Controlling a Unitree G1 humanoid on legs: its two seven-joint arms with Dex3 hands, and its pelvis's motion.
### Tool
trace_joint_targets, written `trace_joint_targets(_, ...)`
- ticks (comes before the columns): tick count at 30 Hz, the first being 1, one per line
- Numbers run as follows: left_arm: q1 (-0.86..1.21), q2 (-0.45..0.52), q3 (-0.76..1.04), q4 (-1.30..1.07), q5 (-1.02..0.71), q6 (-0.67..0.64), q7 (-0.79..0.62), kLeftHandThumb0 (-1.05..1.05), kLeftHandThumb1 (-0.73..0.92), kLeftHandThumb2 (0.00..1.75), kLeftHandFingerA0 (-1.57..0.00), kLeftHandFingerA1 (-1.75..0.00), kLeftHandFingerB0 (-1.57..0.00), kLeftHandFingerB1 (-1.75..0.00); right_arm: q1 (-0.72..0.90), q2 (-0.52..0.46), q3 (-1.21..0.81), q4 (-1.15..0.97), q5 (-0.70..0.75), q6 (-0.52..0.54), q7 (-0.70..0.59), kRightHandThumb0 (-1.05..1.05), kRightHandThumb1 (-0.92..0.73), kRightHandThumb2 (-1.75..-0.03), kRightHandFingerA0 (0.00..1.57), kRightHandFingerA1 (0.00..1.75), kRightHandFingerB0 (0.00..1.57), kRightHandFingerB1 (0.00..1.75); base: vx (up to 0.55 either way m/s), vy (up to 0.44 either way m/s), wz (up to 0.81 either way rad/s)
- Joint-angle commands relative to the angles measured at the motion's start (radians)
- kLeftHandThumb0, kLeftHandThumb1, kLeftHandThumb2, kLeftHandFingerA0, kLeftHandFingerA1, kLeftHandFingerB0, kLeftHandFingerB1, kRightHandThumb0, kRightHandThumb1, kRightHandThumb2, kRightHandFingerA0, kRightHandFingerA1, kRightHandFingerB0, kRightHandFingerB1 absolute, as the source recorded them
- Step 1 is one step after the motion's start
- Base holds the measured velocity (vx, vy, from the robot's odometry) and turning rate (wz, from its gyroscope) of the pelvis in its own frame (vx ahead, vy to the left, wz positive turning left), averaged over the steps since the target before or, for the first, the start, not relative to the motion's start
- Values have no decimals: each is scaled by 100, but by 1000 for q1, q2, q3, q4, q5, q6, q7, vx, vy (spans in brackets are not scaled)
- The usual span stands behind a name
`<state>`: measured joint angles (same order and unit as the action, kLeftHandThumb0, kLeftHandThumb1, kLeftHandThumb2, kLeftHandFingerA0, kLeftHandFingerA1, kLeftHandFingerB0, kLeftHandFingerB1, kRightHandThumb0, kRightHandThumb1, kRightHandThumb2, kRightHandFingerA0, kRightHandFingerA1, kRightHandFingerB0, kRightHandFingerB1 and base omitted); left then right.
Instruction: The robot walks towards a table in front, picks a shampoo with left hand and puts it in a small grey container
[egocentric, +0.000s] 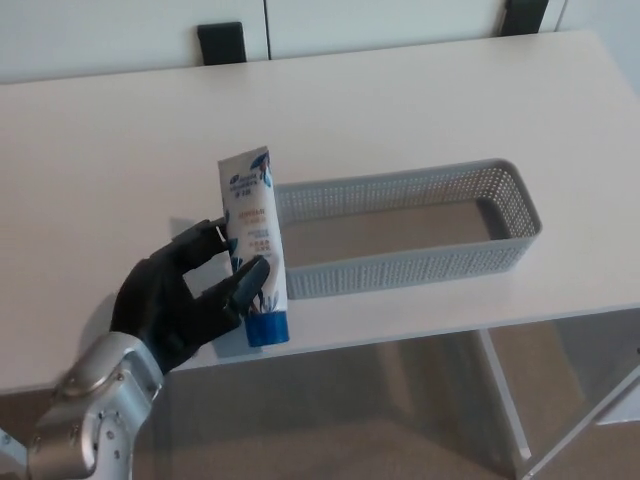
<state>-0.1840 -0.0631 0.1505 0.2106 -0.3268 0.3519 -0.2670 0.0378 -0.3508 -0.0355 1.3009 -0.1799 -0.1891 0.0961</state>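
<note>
A white shampoo tube (254, 240) with a blue cap at its lower end stands nearly upright in my left hand (185, 300), which is shut on it above the table's front edge. The tube's label faces the camera. Its top overlaps the left end of the small grey perforated container (515, 215), a long empty basket lying on the white table (120, 150) to the right of my hand. My right hand does not show.
Two black fittings show on the white panels beyond the table's far edge. Below the front edge, white table legs (510, 400) and brown floor show. The container sits close to the front right of the table.
</note>
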Motion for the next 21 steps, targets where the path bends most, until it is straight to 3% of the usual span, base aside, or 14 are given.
trace_joint_targets(1, -3, 2, 6, -20, 19, 35, 86, 6, 73, 86, -85, -160, -75, -109, 0, -13, 8, -1, 0, -8, 2, -30, -72, -61, 65, 48, 51, 40, 0, 0, 0)
trace_joint_targets(8, 3, 15, 23, -46, 5, 49, 99, 4, 70, 82, -82, -162, -74, -110, -3, -10, 4, 11, 6, -6, 2, -30, -70, -60, 67, 48, 53, 41, 0, 0, 0)
trace_joint_targets(10, 5, 24, 47, -133, -30, 83, 101, 2, 77, 70, -96, -146, -83, -105, 2, -17, 6, -2, 6, -13, 7, -29, -70, -60, 65, 49, 53, 41, 0, 0, 0)
trace_joint_targets(14, -8, 31, 78, -261, -78, 133, 108, 4, 74, 75, -106, -140, -87, -104, -2, -20, 9, -3, 4, -13, 10, -31, -71, -60, 67, 48, 53, 41, 0, 0, 0)
trace_joint_targets(21, -70, 64, 126, -497, -137, 166, 128, -2, 77, 69, -109, -144, -90, -109, -17, -25, 17, 2, 0, -3, 6, -31, -71, -61, 63, 46, 51, 40, 0, 0, 0)
